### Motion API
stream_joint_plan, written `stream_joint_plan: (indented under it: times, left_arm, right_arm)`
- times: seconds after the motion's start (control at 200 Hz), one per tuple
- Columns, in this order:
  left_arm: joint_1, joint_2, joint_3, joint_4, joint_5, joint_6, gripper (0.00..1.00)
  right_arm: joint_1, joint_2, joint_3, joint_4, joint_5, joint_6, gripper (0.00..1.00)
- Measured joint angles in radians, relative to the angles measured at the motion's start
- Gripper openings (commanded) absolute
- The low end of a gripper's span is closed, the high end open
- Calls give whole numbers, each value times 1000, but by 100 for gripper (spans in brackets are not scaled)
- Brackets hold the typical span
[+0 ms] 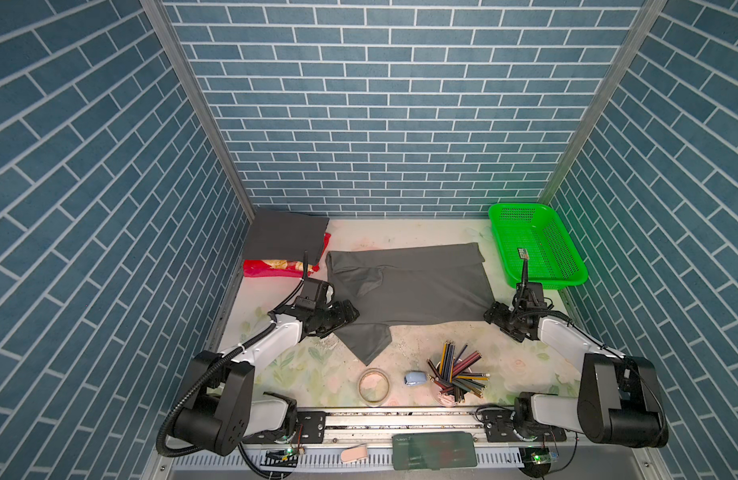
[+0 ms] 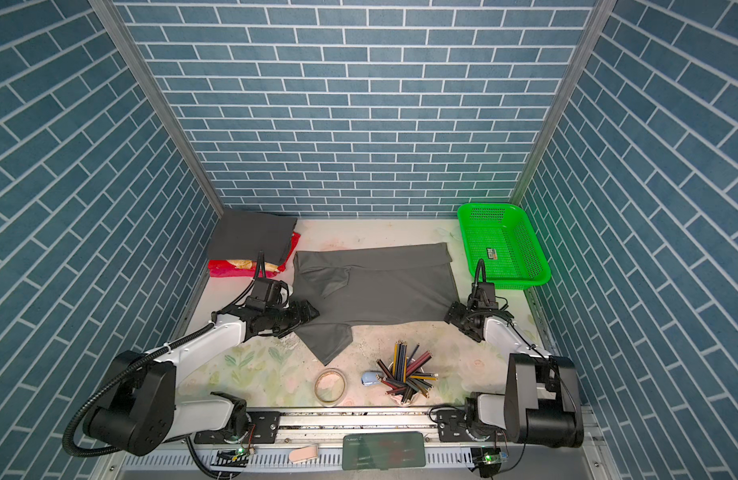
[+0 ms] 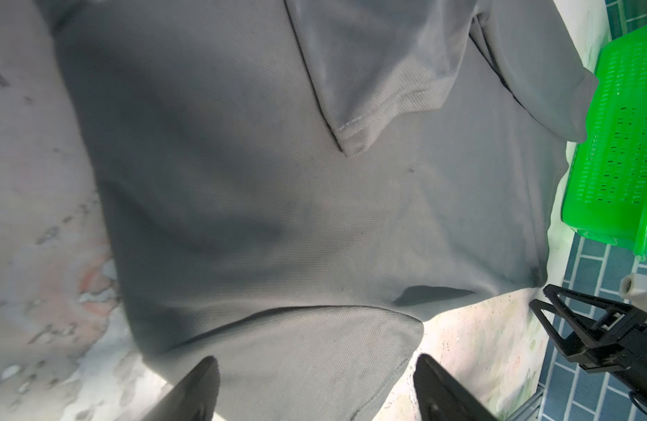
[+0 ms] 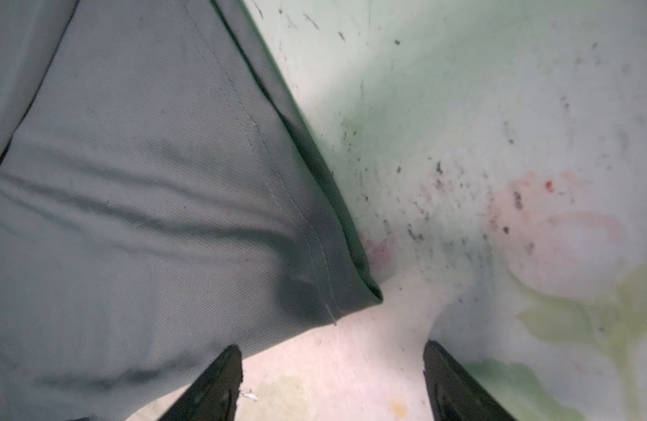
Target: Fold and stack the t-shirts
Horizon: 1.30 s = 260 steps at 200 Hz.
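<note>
Floral tabletop (image 1: 309, 374) shows me the charcoal t-shirt (image 1: 284, 239) folded at the back, the mid-grey t-shirt (image 1: 421, 286) only part-folded and unstacked, left gripper (image 1: 351, 313) and right gripper (image 1: 493, 315) both spread, holding nothing.

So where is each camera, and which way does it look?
Top views: high above the arm bases, looking down at the table; both arms, left gripper and right gripper show.
Left wrist: on the left arm, facing across the grey t-shirt toward the green basket; its own fingertips show, and the right gripper.
Right wrist: on the right arm, facing the shirt's corner; its own fingertips show.
Shared: every view shows the grey t-shirt.
</note>
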Motion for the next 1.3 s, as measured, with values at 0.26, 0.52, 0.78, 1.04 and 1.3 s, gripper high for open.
stream_joint_plan:
  times: [0.26, 0.52, 0.78, 1.04, 1.3]
  left_arm:
    - [-4, 0, -13, 1, -7, -8, 86]
    - [-3, 0, -13, -24, -23, -10, 86]
    - [1, 13, -1, -102, -42, -26, 84]
    - [-25, -58, -97, -88, -8, -129, 76]
    - [-106, -54, -117, -47, 0, -205, 61]
  right_arm:
    - [-29, 24, -25, 84, -45, 63, 46]
    - [-35, 63, -42, 161, -63, 89, 19]
    - [-39, 96, -42, 207, -76, 87, 2]
    - [-39, 97, -41, 220, -85, 84, 1]
    - [-40, 107, -41, 241, -100, 84, 1]
